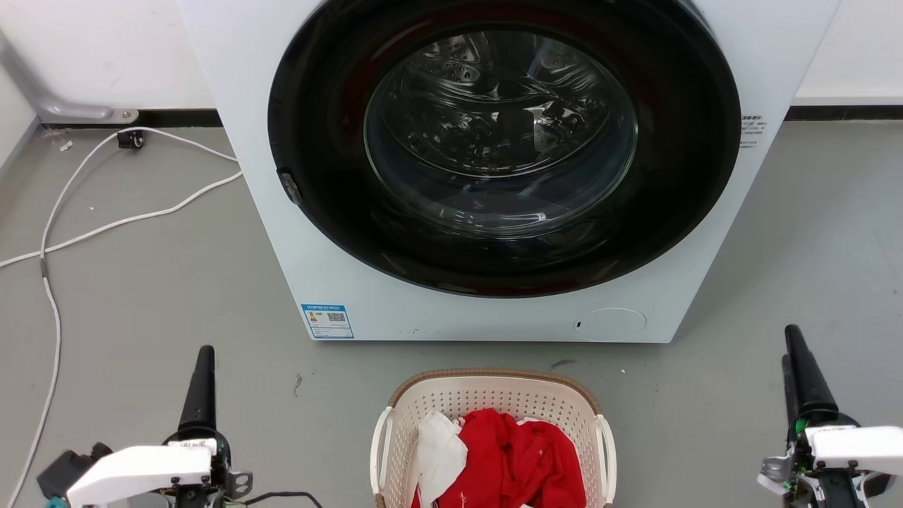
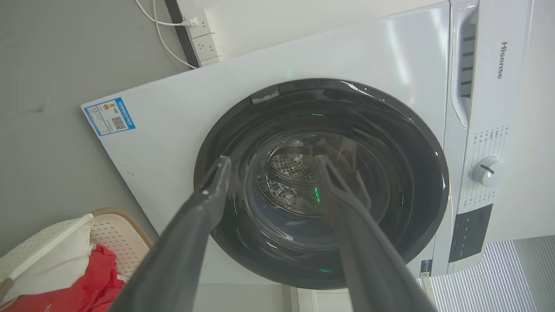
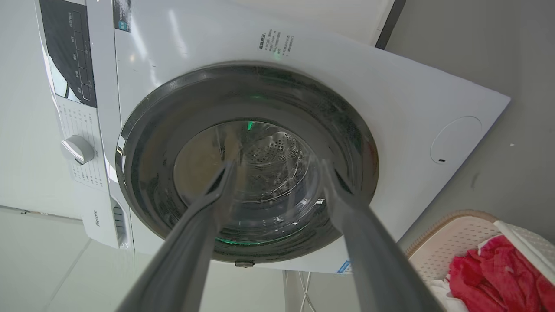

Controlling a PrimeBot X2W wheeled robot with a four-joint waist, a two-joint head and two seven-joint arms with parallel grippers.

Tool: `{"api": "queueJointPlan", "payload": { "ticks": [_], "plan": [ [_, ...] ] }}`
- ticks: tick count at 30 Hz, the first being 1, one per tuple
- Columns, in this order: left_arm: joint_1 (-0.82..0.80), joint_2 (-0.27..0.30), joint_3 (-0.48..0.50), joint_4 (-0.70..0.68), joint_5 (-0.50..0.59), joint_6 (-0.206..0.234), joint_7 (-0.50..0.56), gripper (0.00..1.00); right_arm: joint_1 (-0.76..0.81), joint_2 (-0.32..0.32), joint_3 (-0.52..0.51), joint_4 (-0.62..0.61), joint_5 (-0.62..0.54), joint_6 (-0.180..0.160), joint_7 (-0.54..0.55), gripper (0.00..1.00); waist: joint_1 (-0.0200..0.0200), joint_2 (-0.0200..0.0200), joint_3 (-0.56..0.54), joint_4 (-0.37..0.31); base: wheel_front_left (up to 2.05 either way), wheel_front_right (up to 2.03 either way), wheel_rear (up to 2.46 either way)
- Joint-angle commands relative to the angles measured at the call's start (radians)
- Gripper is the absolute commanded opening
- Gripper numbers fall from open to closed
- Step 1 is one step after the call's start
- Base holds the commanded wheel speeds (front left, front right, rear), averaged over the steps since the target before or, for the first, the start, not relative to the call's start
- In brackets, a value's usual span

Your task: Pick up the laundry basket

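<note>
Grey floor (image 1: 811, 233) carries a white front-loading washing machine (image 1: 367, 296), whose round dark door (image 1: 331, 212) is shut, with the steel drum showing through the glass. The laundry basket (image 1: 494, 395) stands on the floor just in front of the washing machine, below the middle of its door and apart from its front panel. The basket is cream perforated plastic with a brown woven-look rim, and a white loop handle (image 1: 381, 451) sits on each of its two long sides. A red garment (image 1: 515, 458) lies heaped inside it, with a white cloth (image 1: 437, 451) beside that on the left. The left gripper (image 1: 203, 367) hangs in front of the washing machine's left corner, well apart from the basket, fingers pointing toward the machine. In the left wrist view its two dark fingers (image 2: 208, 195) stand wide apart with nothing between them. The right gripper (image 1: 797, 353) hangs in front of the washing machine's right corner, likewise clear of the basket. The right wrist view shows its fingers (image 3: 347, 203) spread wide and bare as well. A white cable (image 1: 106, 226) trails over the floor to the left of the washing machine. A small blue-edged sticker (image 1: 326, 321) sits at the lower left of the machine's front.
</note>
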Motion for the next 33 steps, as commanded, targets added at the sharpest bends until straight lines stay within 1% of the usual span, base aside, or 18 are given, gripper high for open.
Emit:
{"api": "queueJointPlan", "payload": {
  "ticks": [1, 8, 11, 16, 24, 26, 28, 33],
  "plan": [
    [-0.011, 0.004, 0.007, -0.037, 0.050, 0.004, -0.013, 1.00, -0.029, -0.004, -0.010, -0.035, -0.057, 0.002, -0.012, 1.00, 0.0000, 0.0000, 0.001, 0.000, 0.00, 0.00, 0.00],
    [-0.008, 0.004, 0.000, -0.148, 0.235, 0.031, -0.038, 1.00, -0.032, -0.004, -0.002, -0.131, -0.297, 0.002, -0.037, 1.00, 0.0000, 0.0000, 0.005, 0.000, 0.00, 0.00, 0.00],
    [0.001, 0.004, -0.021, -0.190, 0.318, 0.052, -0.049, 1.00, -0.032, -0.004, 0.003, -0.165, -0.390, 0.002, -0.048, 1.00, 0.0000, 0.0000, 0.006, -0.001, 0.00, 0.00, 0.00],
    [0.011, 0.005, -0.066, -0.252, 0.459, 0.070, -0.066, 1.00, -0.029, -0.004, 0.019, -0.215, -0.523, 0.002, -0.065, 1.00, 0.0000, 0.0000, 0.007, -0.002, 0.00, 0.00, 0.00],
    [0.022, 0.005, -0.146, -0.305, 0.676, 0.069, -0.091, 1.00, -0.011, -0.004, 0.046, -0.263, -0.701, 0.002, -0.091, 1.00, 0.0000, 0.0000, 0.009, -0.004, 0.00, 0.00, 0.00],
    [0.020, 0.014, -0.173, -0.316, 0.725, 0.067, -0.097, 1.00, -0.008, -0.004, 0.050, -0.271, -0.741, 0.002, -0.096, 1.00, 0.0000, 0.0000, 0.011, -0.005, 0.00, 0.00, 0.00],
    [0.016, 0.025, -0.199, -0.330, 0.767, 0.079, -0.103, 1.00, -0.004, -0.004, 0.055, -0.275, -0.777, 0.002, -0.103, 1.00, 0.0000, 0.0000, 0.012, -0.005, 0.00, 0.00, 0.00],
    [0.014, 0.055, -0.257, -0.351, 0.843, 0.132, -0.117, 1.00, 0.005, -0.004, 0.067, -0.277, -0.843, 0.002, -0.117, 1.00, 0.0000, 0.0000, 0.015, -0.006, 0.00, 0.00, 0.00]
  ]
}}
